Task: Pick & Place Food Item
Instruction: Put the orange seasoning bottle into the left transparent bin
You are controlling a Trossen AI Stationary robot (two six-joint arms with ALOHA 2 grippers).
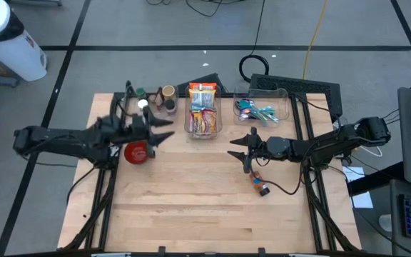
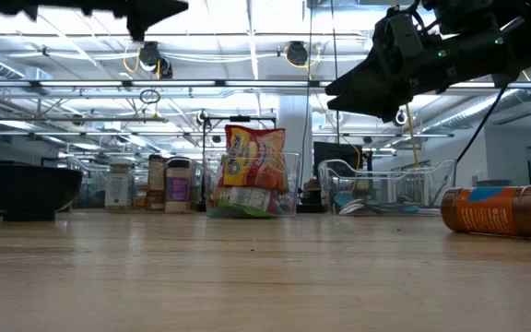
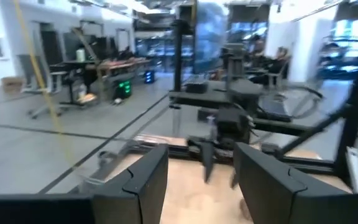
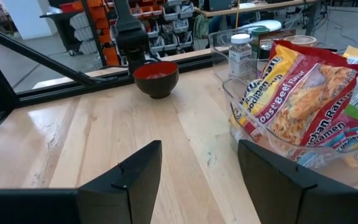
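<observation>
I see my left tool [image 1: 164, 131] parted and empty above the red bowl [image 1: 138, 151]; my right tool [image 1: 240, 148] hangs open, empty, beside the ramen bin [image 1: 203, 118].

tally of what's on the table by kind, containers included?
Clear bins: 3, one with ramen packs, one with utensils, one with jars and bottles
Bowl: 1, red
Jars and bottles upright behind the bowl: at least 3, exact count unclear
Bottle lying down: 1, orange label
Total: at least 8
</observation>
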